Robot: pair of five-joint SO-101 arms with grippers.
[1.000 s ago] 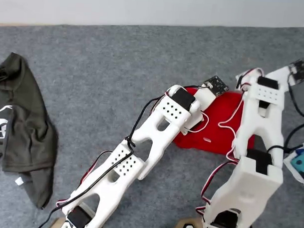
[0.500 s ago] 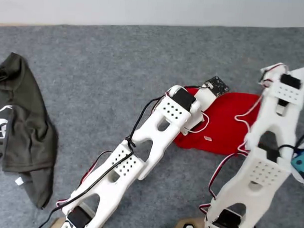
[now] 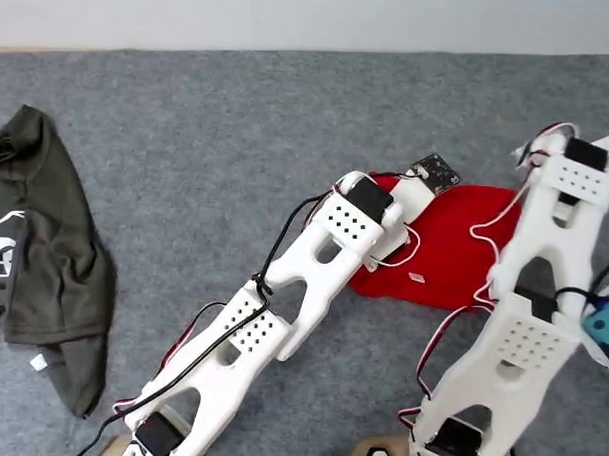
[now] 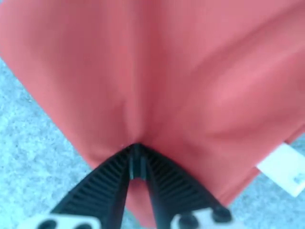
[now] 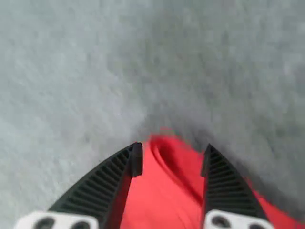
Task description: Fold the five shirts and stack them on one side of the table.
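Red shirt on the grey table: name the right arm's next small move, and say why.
Probably shut the right gripper on the corner of the red fabric shirt. Its jaws stand open with that corner between them, and the left gripper is shut on another part of the shirt, so both arms could then lift it for a fold.

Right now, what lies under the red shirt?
The red shirt lies on the gray carpet, which shows beside it. Whether anything else lies beneath is hidden by the cloth.
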